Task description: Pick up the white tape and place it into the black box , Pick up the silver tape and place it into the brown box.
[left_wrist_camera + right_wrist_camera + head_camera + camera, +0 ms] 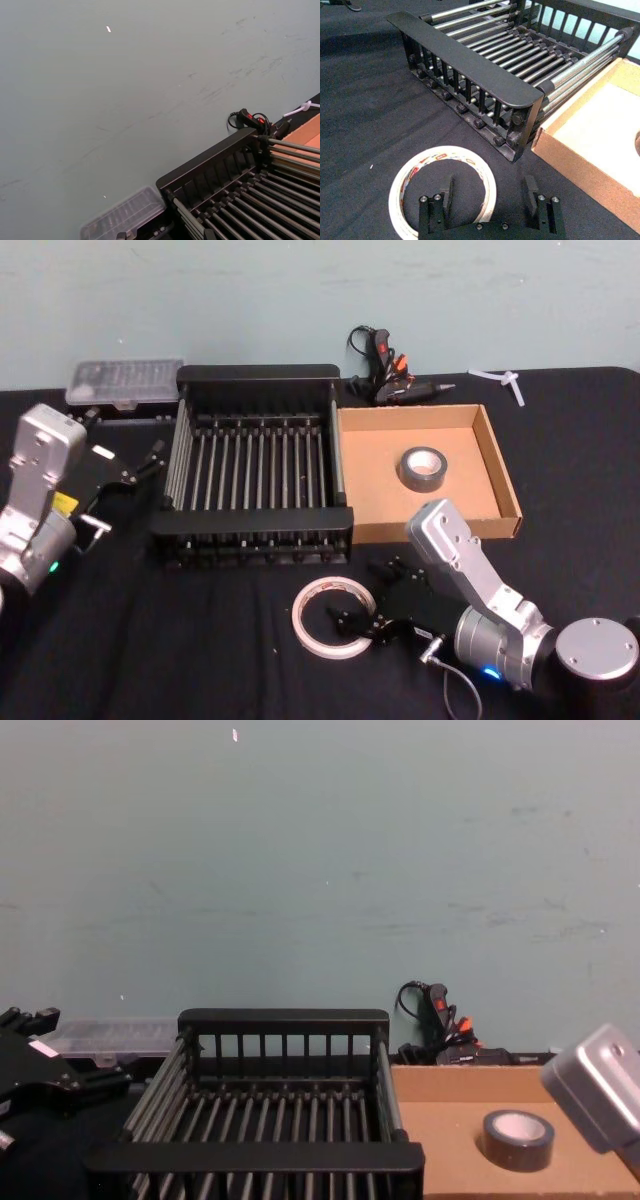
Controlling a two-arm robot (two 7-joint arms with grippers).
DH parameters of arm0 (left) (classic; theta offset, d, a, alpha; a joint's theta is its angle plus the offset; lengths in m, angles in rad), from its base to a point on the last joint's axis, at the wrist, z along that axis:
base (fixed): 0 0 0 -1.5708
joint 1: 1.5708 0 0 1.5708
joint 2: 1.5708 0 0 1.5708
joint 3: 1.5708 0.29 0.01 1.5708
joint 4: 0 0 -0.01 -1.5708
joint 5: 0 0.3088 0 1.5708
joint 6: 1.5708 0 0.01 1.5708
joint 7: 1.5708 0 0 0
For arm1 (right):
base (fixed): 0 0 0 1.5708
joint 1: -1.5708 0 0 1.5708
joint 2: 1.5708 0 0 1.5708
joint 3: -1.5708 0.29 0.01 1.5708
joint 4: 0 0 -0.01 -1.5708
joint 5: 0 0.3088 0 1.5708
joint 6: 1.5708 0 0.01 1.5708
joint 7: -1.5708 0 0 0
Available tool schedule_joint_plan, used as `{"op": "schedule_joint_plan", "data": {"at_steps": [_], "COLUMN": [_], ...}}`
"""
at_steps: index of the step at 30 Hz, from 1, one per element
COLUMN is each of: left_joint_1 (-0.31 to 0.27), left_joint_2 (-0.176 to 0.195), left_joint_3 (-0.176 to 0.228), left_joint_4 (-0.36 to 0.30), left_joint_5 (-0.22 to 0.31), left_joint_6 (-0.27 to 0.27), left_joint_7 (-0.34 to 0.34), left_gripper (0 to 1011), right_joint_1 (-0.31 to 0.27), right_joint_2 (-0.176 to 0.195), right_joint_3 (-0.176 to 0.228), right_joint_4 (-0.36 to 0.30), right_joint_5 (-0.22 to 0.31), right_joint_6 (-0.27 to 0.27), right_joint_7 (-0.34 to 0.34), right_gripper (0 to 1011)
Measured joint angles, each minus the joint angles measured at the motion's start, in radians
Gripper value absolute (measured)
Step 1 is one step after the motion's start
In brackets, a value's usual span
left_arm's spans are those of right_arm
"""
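The silver tape already lies flat inside the brown box, so the step in hand looks to be picking up the white tape for the black box.

To do it well, the right pincer should come down with one finger inside the ring and the other outside, then close across the roll's wall rather than across the whole hoop. The roll is wide, flat and thin, so a shallow bite may let it swing; a bite that reaches well down the wall, close to the black surface, seems safer. After that it has to lift above the crate's thick near rim before moving over the slatted floor.

The white tape lies flat on the surface just in front of the black box's near right corner. In the right wrist view the right pincer is spread, with one finger over the ring's hole and the other outside its edge, so the near-side wall of the white tape sits between them. Contact cannot be judged.

The left pincer is parked left of the crate; it is spread.
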Motion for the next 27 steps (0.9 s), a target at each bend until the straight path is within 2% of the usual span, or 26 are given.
{"op": "schedule_joint_plan", "data": {"at_steps": [2, 5, 6, 8, 17, 23, 24, 27], "left_joint_1": [0.000, 0.000, 0.000, 0.000, 0.000, 0.000, 0.000, 0.000], "left_joint_2": [0.000, 0.000, 0.000, 0.000, 0.000, 0.000, 0.000, 0.000], "left_joint_3": [0.000, 0.000, 0.000, 0.000, 0.000, 0.000, 0.000, 0.000], "left_joint_4": [0.000, 0.000, 0.000, 0.000, 0.000, 0.000, 0.000, 0.000], "left_joint_5": [0.000, 0.000, 0.000, 0.000, 0.000, 0.000, 0.000, 0.000], "left_joint_6": [0.000, 0.000, 0.000, 0.000, 0.000, 0.000, 0.000, 0.000], "left_joint_7": [0.000, 0.000, 0.000, 0.000, 0.000, 0.000, 0.000, 0.000], "left_gripper": [1001, 1001, 1001, 1001, 1001, 1001, 1001, 1001], "right_joint_1": [0.000, 0.000, 0.000, 0.000, 0.000, 0.000, 0.000, 0.000], "right_joint_2": [0.000, 0.000, 0.000, 0.000, 0.000, 0.000, 0.000, 0.000], "right_joint_3": [0.000, 0.000, 0.000, 0.000, 0.000, 0.000, 0.000, 0.000], "right_joint_4": [0.000, 0.000, 0.000, 0.000, 0.000, 0.000, 0.000, 0.000], "right_joint_5": [0.000, 0.000, 0.000, 0.000, 0.000, 0.000, 0.000, 0.000], "right_joint_6": [0.000, 0.000, 0.000, -0.001, -0.001, -0.001, -0.001, -0.001], "right_joint_7": [0.000, 0.000, 0.000, 0.001, 0.001, 0.001, 0.001, 0.001], "right_gripper": [902, 821, 765, 732, 449, 225, 225, 118]}}
